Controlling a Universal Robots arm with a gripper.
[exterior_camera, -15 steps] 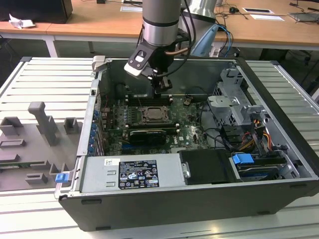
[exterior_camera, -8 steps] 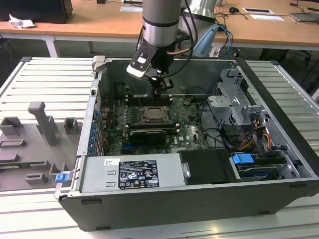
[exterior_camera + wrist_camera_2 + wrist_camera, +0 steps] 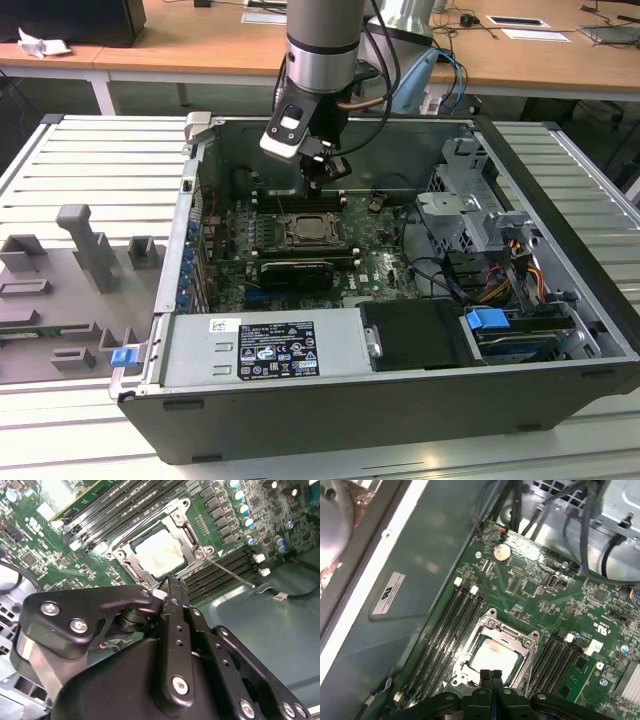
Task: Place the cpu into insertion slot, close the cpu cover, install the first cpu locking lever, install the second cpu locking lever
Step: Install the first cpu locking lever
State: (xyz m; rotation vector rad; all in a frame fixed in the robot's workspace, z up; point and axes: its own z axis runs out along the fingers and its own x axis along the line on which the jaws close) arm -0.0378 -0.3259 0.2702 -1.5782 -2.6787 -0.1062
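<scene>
An open computer case (image 3: 400, 410) lies on its side on a slatted table (image 3: 90, 160), and the arm (image 3: 320, 50) reaches down into it. The power supply (image 3: 270, 345) fills the near wall, with a drive cage (image 3: 470, 210) and its cables to the exterior view's right. On the green motherboard (image 3: 380, 250), the graphics card (image 3: 295, 272) lies just in front of the socket and memory slots (image 3: 447, 630) flank it. The cpu (image 3: 159, 552) sits in the insertion slot (image 3: 187, 530), with the cpu cover (image 3: 131, 560) lying flat around it. A thin lever (image 3: 230, 572) juts from one corner. The gripper (image 3: 174, 582) hovers at the socket's edge, fingers pressed together, nothing visible between them.
</scene>
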